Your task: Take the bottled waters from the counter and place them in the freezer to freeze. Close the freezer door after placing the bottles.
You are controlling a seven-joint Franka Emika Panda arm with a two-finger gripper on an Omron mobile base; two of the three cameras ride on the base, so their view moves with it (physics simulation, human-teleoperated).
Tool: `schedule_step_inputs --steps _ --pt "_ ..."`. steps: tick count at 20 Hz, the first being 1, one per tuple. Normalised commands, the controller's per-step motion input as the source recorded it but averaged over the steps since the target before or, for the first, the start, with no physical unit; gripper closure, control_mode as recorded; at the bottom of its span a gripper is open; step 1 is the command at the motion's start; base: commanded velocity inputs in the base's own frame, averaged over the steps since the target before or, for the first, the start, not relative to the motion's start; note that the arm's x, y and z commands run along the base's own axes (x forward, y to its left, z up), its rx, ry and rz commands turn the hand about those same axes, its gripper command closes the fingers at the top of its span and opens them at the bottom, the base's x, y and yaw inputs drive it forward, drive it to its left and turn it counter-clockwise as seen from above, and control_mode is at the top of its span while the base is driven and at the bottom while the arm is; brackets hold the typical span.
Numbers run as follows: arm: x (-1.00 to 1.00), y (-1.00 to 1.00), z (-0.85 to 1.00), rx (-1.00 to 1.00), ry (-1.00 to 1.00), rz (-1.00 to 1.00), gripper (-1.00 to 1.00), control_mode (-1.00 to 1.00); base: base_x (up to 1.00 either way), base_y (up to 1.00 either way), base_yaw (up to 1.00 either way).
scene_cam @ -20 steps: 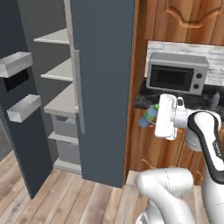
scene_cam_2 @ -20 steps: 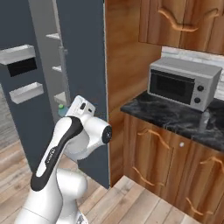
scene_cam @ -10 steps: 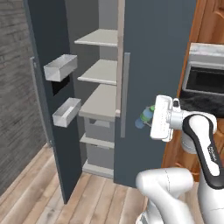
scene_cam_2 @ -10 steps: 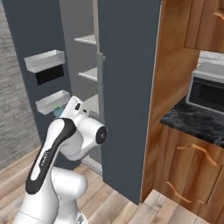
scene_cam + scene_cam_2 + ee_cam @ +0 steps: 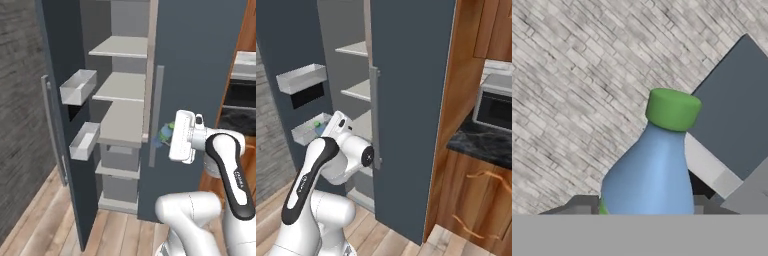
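Gripper (image 5: 167,136): clamped on the bottled water, out ahead of the white hand, in front of the plain slate-blue door (image 5: 200,75).
Bottled water (image 5: 652,170): bluish body, green cap (image 5: 672,109) (fingertips showing on either side of it in the hand view); in the right base view it peeks out past the hand (image 5: 318,126).
Freezer (image 5: 125,100): open, grey shelves bare.
Freezer door (image 5: 60,100): swung wide, two bins on its inner side.
Counter (image 5: 481,145): off to the right, with the microwave (image 5: 496,102) on it.
Wall (image 5: 572,75): grey brick.
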Motion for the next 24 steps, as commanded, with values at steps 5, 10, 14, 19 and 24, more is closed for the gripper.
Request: schedule_step_inputs --steps 5,10,14,19,24 --pt "0.0 0.0 0.0 0.0 0.0 0.0 1.0 1.0 0.64 0.28 -0.26" --pt "0.0 0.0 0.0 0.0 0.0 0.0 1.0 1.0 0.55 0.61 -0.2" --pt "0.0 0.0 0.0 0.0 0.0 0.0 1.0 1.0 0.55 0.14 -0.22" --pt "0.0 0.0 0.0 0.0 0.0 0.0 1.0 1.0 0.6 0.26 -0.29" --pt "0.0 0.0 0.0 0.0 0.0 0.0 1.0 1.0 0.71 0.53 -0.31"
